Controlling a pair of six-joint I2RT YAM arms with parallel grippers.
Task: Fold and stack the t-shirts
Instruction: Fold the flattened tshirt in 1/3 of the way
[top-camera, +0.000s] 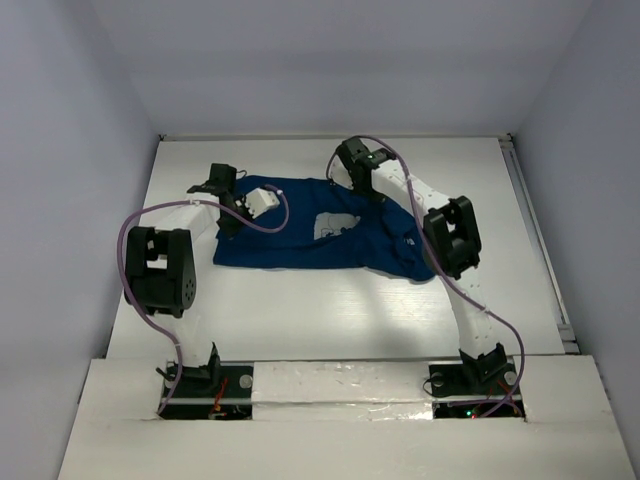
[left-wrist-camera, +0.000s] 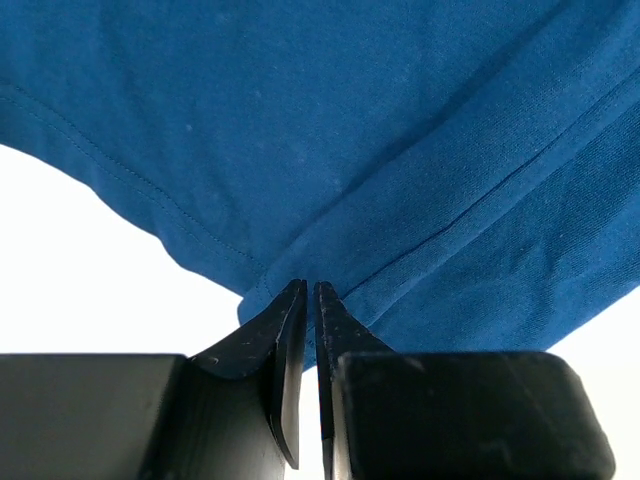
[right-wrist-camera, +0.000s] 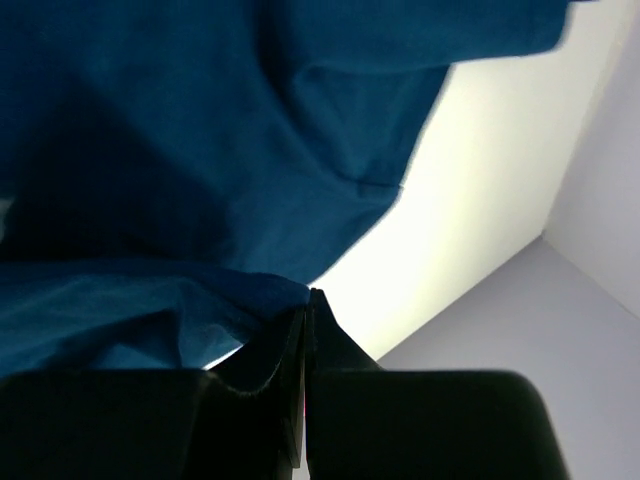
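The dark blue t-shirt (top-camera: 300, 250) lies spread on the white table (top-camera: 330, 310), its pale print (top-camera: 335, 225) facing up. My left gripper (top-camera: 236, 207) is at the shirt's left edge. In the left wrist view its fingertips (left-wrist-camera: 293, 300) are closed on a fold of the blue cloth (left-wrist-camera: 330, 140) near a stitched hem. My right gripper (top-camera: 352, 187) is at the shirt's far edge. The right wrist view shows its jaws (right-wrist-camera: 308, 297) pinched together on an edge of the cloth (right-wrist-camera: 200, 150), which hangs slightly lifted off the table.
Grey-white walls (top-camera: 90, 150) enclose the table on the left, back and right. A metal rail (top-camera: 540, 240) runs along the right edge. Both arm bases (top-camera: 190, 385) sit at the near edge, with purple cables looping beside them.
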